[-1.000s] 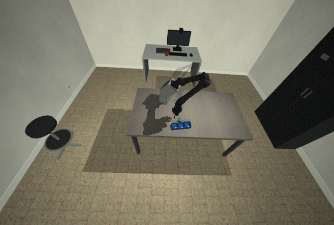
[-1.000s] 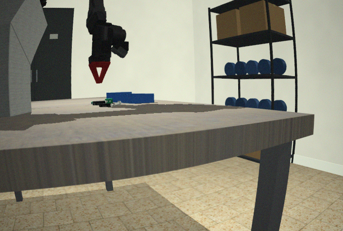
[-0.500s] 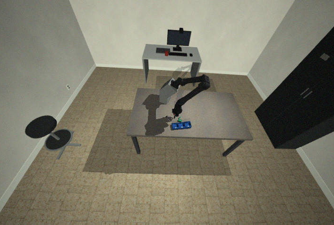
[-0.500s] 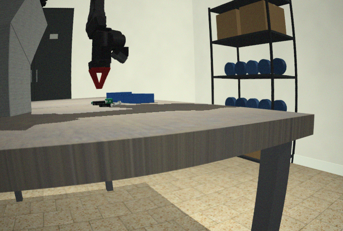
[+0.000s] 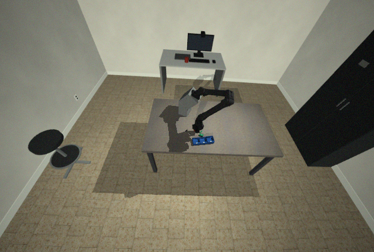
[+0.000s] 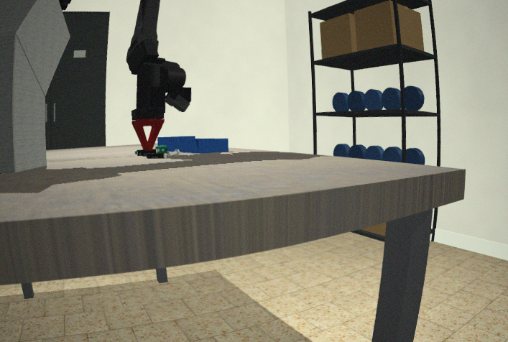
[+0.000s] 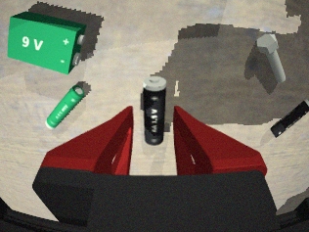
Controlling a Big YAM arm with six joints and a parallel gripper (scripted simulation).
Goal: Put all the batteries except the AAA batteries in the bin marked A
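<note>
My gripper (image 7: 153, 114) (image 6: 147, 147) (image 5: 197, 130) is down at the table top, open partway. Its red fingers stand on both sides of a black cylindrical battery (image 7: 154, 116) (image 6: 143, 153) that lies flat, with a small gap on each side. A green 9V battery (image 7: 44, 41) (image 6: 162, 150) lies to the front left in the wrist view. A small slim green battery (image 7: 66, 106) lies between it and the left finger.
A grey cylinder (image 7: 269, 60) (image 6: 174, 152) and a thin black stick-like thing (image 7: 288, 118) lie to the right of the fingers. The arm's grey base block (image 5: 187, 102) (image 6: 16, 80) stands at the table's far side. The table (image 5: 237, 130) extends to the right.
</note>
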